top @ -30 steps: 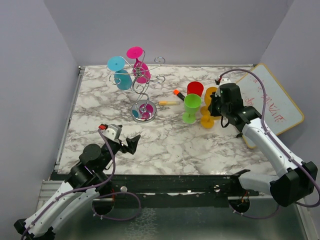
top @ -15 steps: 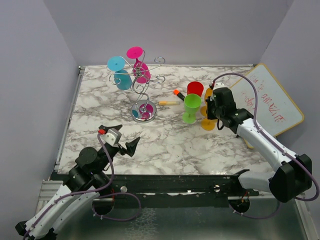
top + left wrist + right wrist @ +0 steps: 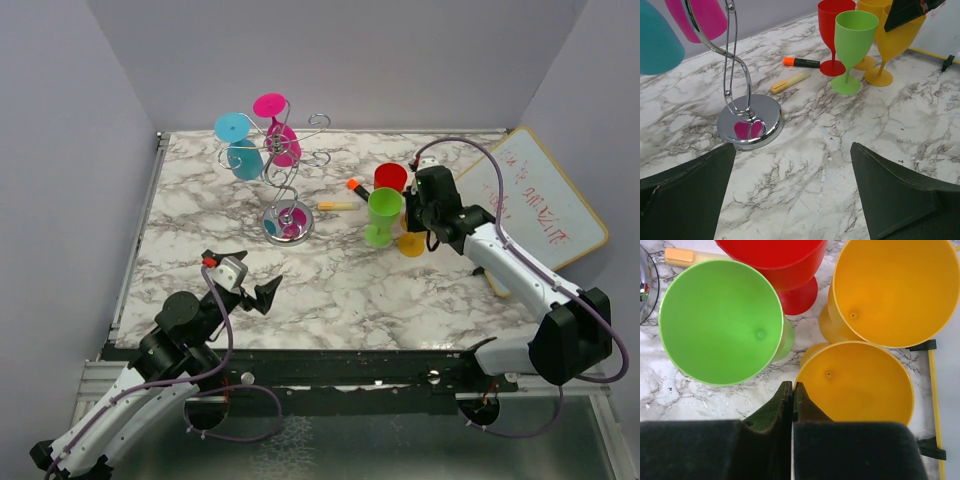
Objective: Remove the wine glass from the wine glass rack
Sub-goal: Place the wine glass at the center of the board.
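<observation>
- The rack (image 3: 285, 190) stands toward the far left of the surface (image 3: 350, 285). Two glasses hang upside down from its scroll arms, a cyan glass (image 3: 238, 148) on the left and a magenta glass (image 3: 276, 130) just beside it.
- Both look like coloured plastic, so probably light, stiff and hard to break. The smooth sides may slip in a loose grip.
- Each foot sits above the wire, so a glass likely has to slide sideways out of its scroll rather than drop straight down.
- The best hold seems to be the stem just under the foot, or across the bowl where it narrows. The cyan bowl is the more exposed to the near-left side.
- The rack is thin wire on a small round base, so a hard tug could tip it or drag it.
- The left claw (image 3: 792, 149) has its fingers wide apart, well above the surface near the front edge and aimed at the rack, well short of it.
- The right claw (image 3: 792, 386) is pressed together on the rim of the front yellow goblet, beside the green goblet (image 3: 720, 322).
</observation>
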Action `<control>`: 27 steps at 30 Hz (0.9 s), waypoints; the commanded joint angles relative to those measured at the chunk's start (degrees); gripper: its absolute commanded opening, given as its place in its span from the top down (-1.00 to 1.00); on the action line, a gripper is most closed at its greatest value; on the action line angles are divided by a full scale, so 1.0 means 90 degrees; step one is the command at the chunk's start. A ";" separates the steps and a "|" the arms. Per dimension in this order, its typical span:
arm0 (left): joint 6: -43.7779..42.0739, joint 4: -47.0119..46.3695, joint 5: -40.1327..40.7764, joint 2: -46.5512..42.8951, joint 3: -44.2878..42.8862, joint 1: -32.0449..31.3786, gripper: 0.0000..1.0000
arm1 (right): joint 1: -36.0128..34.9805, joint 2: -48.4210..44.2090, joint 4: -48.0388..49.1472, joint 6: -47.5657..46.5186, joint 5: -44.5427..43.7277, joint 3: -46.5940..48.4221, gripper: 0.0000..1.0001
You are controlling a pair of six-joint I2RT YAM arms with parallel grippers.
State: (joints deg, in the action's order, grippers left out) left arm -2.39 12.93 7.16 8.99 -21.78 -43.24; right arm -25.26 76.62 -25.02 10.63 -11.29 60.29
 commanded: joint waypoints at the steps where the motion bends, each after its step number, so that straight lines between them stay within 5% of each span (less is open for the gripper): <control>1: 0.0075 -0.0016 -0.0102 0.0031 -0.0013 0.0020 -0.98 | -0.0045 0.0278 -0.0717 0.0199 0.0083 0.0360 0.90; 27: 0.0511 0.0087 0.0484 -0.0206 -0.0133 0.0061 -0.98 | -0.0050 0.0220 -0.0986 0.0418 0.0024 0.0996 0.61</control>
State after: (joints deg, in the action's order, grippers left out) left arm 1.23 12.99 9.67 8.32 -21.80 -43.07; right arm -25.45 79.40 -33.17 13.72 -10.66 66.74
